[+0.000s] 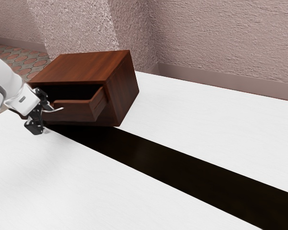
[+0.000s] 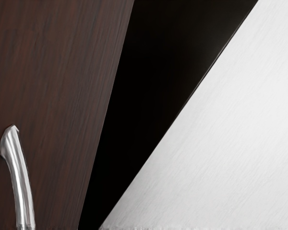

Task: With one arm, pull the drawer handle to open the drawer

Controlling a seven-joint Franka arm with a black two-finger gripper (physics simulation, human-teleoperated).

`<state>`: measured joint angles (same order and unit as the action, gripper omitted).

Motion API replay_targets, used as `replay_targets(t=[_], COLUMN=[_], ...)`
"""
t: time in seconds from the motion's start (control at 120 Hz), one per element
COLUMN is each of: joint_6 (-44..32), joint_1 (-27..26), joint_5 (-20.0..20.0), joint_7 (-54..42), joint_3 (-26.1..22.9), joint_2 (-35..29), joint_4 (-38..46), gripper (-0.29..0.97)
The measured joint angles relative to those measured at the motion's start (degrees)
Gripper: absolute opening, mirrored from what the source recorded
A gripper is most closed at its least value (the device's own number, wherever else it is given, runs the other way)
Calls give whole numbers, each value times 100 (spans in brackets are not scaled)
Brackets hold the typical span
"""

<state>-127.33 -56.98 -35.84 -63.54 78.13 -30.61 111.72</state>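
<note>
The handle (image 2: 17, 182), a curved bar of polished metal, sits closest, its lower end cut off at the wrist view's edge. Behind it is the drawer (image 2: 53, 96) front of dark, fine-grained wood. In the exterior view the drawer stands partway out of the cabinet (image 1: 120, 81), a boxy block of the same reddish-brown wood, with a shadowed gap above it. The gripper (image 1: 38, 120) is at the handle, in front of the cabinet. I cannot tell whether it is clenched on the bar or released. Under the cabinet the table (image 1: 206, 120) is smooth white, crossed by a matte black stripe (image 1: 182, 172).
</note>
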Motion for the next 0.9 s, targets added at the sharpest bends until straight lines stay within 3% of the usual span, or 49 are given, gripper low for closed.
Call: replay_targets(t=[0.675,0.9], joint_6=[-88,-102], joint_1=[1539,1861], joint_5=[-6,-15], joint_7=[168,233], joint_3=[-1373,-1625], joint_2=[-326,-405], joint_4=[945,1162], gripper=[68,67])
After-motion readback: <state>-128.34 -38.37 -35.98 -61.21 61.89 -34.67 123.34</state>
